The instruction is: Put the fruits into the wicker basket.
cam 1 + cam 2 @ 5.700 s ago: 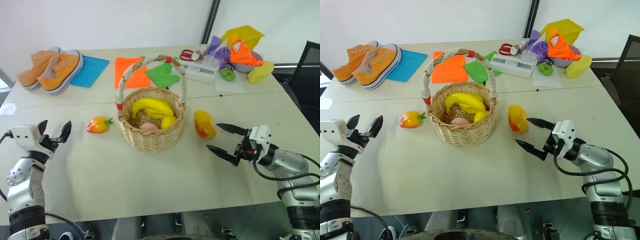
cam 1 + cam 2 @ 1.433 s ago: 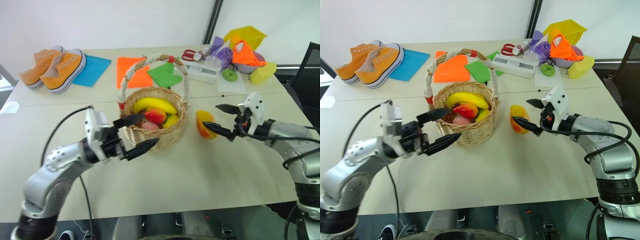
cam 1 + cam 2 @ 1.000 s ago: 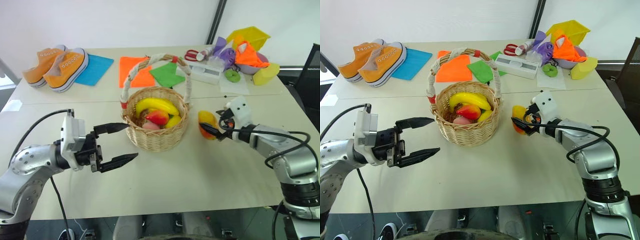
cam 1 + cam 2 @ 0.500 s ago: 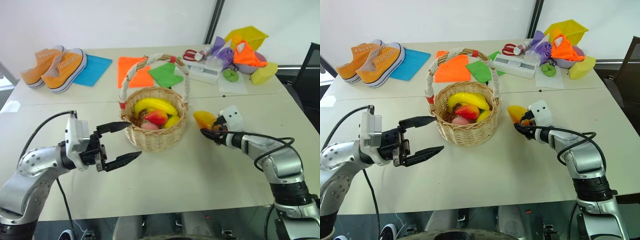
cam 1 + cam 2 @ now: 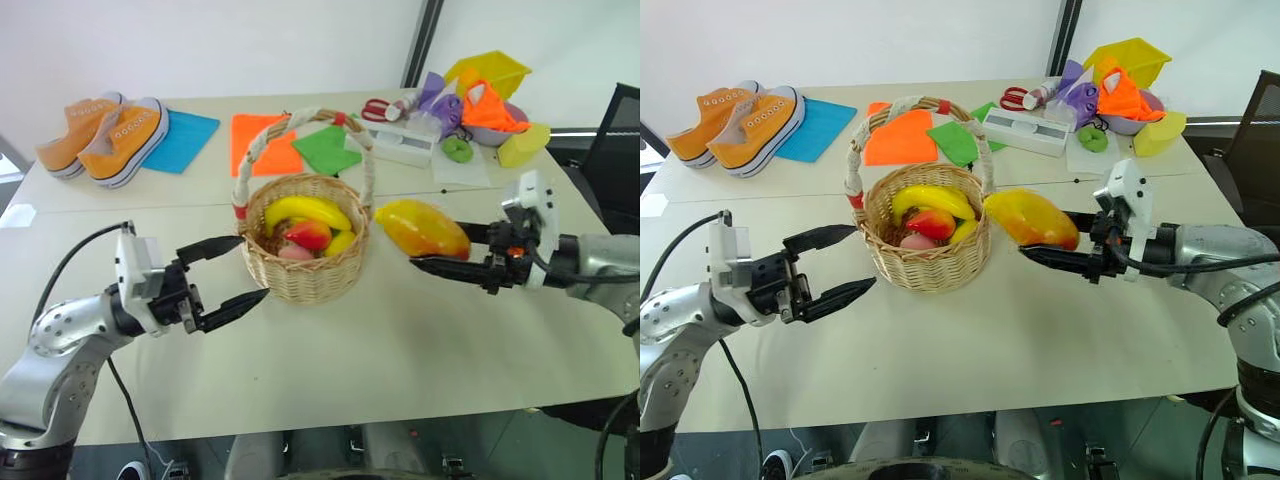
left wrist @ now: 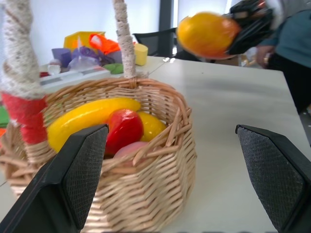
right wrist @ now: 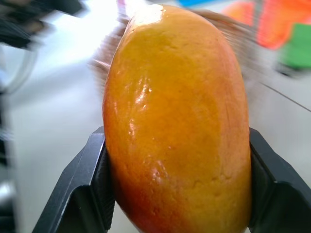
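Blur hid most of what lay behind the mango [image 7: 177,121]; our right claw [image 5: 452,252] pinched it beside the wicker basket [image 5: 305,275], above the surface [image 5: 400,340]. Inside lay a banana [image 5: 300,210] and the small fruit [image 5: 308,234]. Our left claw [image 5: 226,274] hung spread.

Mango [image 5: 421,229] right of wicker basket [image 5: 305,262]; banana [image 5: 303,210] inside basket.

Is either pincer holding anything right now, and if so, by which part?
The right pincer holds the mango across its sides, lifted off the table beside the wicker basket. The left pincer is open, holding nothing.
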Robot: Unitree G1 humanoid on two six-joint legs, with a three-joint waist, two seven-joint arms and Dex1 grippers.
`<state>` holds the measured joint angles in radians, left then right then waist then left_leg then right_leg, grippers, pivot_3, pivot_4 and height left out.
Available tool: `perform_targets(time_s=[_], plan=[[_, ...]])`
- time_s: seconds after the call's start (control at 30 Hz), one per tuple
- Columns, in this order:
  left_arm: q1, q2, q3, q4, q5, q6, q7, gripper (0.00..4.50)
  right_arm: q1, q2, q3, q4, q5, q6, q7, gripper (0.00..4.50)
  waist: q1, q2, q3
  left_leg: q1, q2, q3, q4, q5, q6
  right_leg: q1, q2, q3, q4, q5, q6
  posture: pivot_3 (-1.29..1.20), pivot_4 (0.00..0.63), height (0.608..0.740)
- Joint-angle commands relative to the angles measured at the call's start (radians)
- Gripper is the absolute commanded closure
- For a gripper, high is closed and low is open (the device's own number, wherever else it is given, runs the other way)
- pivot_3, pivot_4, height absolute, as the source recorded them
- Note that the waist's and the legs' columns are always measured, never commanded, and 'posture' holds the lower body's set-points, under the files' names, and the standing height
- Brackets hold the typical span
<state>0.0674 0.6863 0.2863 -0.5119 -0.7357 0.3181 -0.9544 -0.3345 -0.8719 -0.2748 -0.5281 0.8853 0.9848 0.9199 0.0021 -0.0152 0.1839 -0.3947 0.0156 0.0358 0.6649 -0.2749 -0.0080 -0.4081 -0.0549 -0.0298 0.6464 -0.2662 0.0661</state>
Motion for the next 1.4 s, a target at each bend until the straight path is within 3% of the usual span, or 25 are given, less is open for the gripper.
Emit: perform_targets(time_s=[0.03, 0.23, 0.47, 0.5, 0.53, 0.6, 0.77, 0.9, 1.03, 1.17, 1.3, 1.4], plan=[[0.007, -0.008, 0.049, -0.023, -0.018, -0.024, 0.015, 0.00, -0.067, 0.051, 0.049, -0.035, 0.033, -0.003, -0.072, 1.91, 0.002, 0.000, 0.000, 0.000, 0.000, 0.000, 0.000, 0.000, 0.000, 0.000, 0.000, 0.000, 0.000, 0.000, 0.000, 0.00, 0.150, 0.740], [0.033, -0.031, 0.096, 0.009, 0.023, -0.078, 0.036, 0.00, -0.274, 0.295, 0.330, 0.095, -0.231, -0.115, -0.296, 1.91, -0.013, 0.000, 0.000, -0.001, -0.001, 0.001, 0.000, 0.000, -0.001, -0.001, -0.001, 0.001, 0.000, -0.001, -0.003, 0.00, 0.150, 0.740], [0.038, -0.077, 0.079, 0.036, 0.079, -0.129, 0.080, 0.00, -0.332, 0.400, 0.489, 0.266, -0.443, -0.301, -0.303, 1.91, -0.014, -0.001, -0.001, -0.010, -0.003, 0.001, 0.001, 0.000, -0.001, -0.009, -0.004, 0.000, 0.000, 0.001, 0.000, 0.00, 0.150, 0.740], [0.036, -0.082, 0.068, 0.029, 0.086, -0.130, 0.086, 0.00, -0.338, 0.415, 0.488, 0.283, -0.450, -0.312, -0.304, 1.91, -0.015, -0.001, -0.001, -0.011, -0.003, 0.001, 0.001, 0.000, -0.001, -0.010, -0.004, 0.000, 0.001, 0.001, 0.000, 0.00, 0.150, 0.740], [0.036, -0.086, 0.060, 0.022, 0.087, -0.128, 0.089, 0.00, -0.339, 0.426, 0.487, 0.293, -0.455, -0.319, -0.298, 0.90, -0.015, -0.001, -0.001, -0.012, -0.003, 0.001, 0.001, 0.000, -0.001, -0.011, -0.004, 0.000, 0.001, 0.001, 0.000, 0.00, 0.150, 0.740], [0.040, -0.089, 0.053, 0.011, 0.087, -0.127, 0.093, 0.00, -0.334, 0.443, 0.469, 0.279, -0.443, -0.327, -0.285, 0.04, -0.015, -0.001, -0.001, -0.012, -0.003, 0.001, 0.001, 0.001, -0.001, -0.012, -0.004, 0.000, 0.002, 0.001, 0.001, 0.00, 0.150, 0.740], [0.052, -0.087, 0.050, -0.001, 0.083, -0.125, 0.091, 0.00, -0.270, 0.398, 0.360, 0.152, -0.322, -0.322, -0.186, 0.01, -0.012, -0.001, -0.001, -0.013, -0.003, 0.001, 0.001, 0.000, -0.001, -0.013, -0.004, 0.000, 0.002, 0.001, 0.001, 0.00, 0.150, 0.740], [0.047, -0.089, 0.033, 0.005, 0.088, -0.129, 0.082, 0.00, -0.151, 0.301, 0.184, 0.071, -0.169, -0.304, -0.089, 0.01, -0.009, -0.001, -0.001, -0.013, -0.003, 0.000, 0.001, 0.000, -0.001, -0.012, -0.005, 0.000, 0.001, 0.001, 0.001, 0.00, 0.150, 0.740], [0.018, -0.091, 0.015, 0.021, 0.092, -0.130, 0.079, 0.00, -0.073, 0.244, 0.116, 0.104, -0.201, -0.348, -0.102, 0.01, -0.017, -0.001, -0.001, -0.012, -0.003, 0.000, 0.001, 0.000, -0.001, -0.012, -0.005, 0.000, 0.001, 0.001, 0.001, 0.00, 0.150, 0.740], [-0.017, -0.101, -0.008, 0.052, 0.117, -0.154, 0.078, 0.00, -0.100, 0.301, 0.138, 0.208, -0.314, -0.418, -0.225, 0.01, -0.020, -0.001, -0.001, -0.011, -0.002, 0.000, 0.001, 0.001, -0.001, -0.012, -0.004, 0.000, 0.004, 0.001, 0.000, 0.00, 0.150, 0.740], [-0.034, -0.106, -0.015, 0.065, 0.124, -0.162, 0.081, 0.00, -0.145, 0.429, 0.186, 0.221, -0.310, -0.401, -0.317, 0.01, -0.018, -0.001, -0.001, -0.012, -0.002, 0.000, 0.001, 0.001, -0.001, -0.013, -0.002, 0.000, 0.004, 0.001, 0.000, 0.00, 0.150, 0.740], [-0.043, -0.108, -0.001, 0.075, 0.118, -0.162, 0.097, 0.00, -0.185, 0.478, 0.240, 0.280, -0.419, -0.466, -0.378, 0.01, -0.015, -0.001, -0.001, -0.012, -0.002, 0.000, 0.001, 0.001, -0.001, -0.013, -0.001, 0.000, 0.004, 0.001, 0.000, 0.00, 0.150, 0.740]])
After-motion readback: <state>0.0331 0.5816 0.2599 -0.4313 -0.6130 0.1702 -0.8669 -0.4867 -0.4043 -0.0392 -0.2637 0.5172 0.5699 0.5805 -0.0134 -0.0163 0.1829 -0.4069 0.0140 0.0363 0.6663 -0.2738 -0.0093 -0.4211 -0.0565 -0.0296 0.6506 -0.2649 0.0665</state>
